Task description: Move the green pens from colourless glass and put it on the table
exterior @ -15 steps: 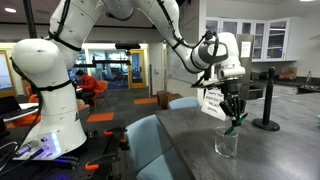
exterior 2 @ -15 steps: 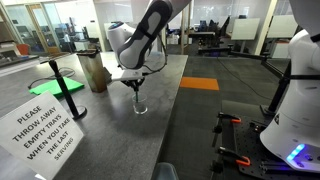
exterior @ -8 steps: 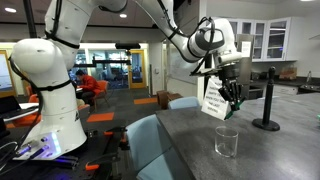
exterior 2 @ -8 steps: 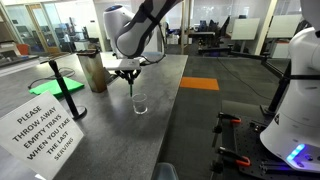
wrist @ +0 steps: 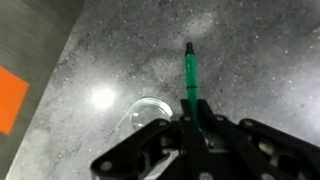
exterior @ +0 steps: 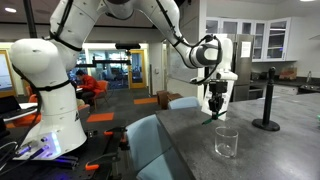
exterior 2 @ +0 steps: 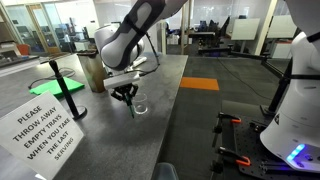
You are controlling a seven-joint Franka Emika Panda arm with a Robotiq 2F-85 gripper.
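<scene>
My gripper (exterior: 215,104) is shut on a thin green pen (wrist: 190,78) and holds it above the grey table (exterior: 270,155). In the wrist view the pen sticks out from between the fingers (wrist: 195,128), its dark tip pointing away. The colourless glass (exterior: 226,141) stands upright on the table below and to the side of the gripper; it looks empty. In an exterior view the gripper (exterior 2: 126,96) hangs just beside the glass (exterior 2: 140,105). In the wrist view the glass (wrist: 150,112) sits to the left of the pen.
A black post with a round base (exterior: 267,100) stands at the back of the table. A white sign with writing (exterior 2: 45,128), a brown bag (exterior 2: 97,72) and a green mat (exterior 2: 57,82) are on the table. Blue chairs (exterior: 150,145) stand at the table's edge.
The gripper lifted the green pen out of the glass, rose, then moved sideways away from over the glass and came lower again. The glass has not moved.
</scene>
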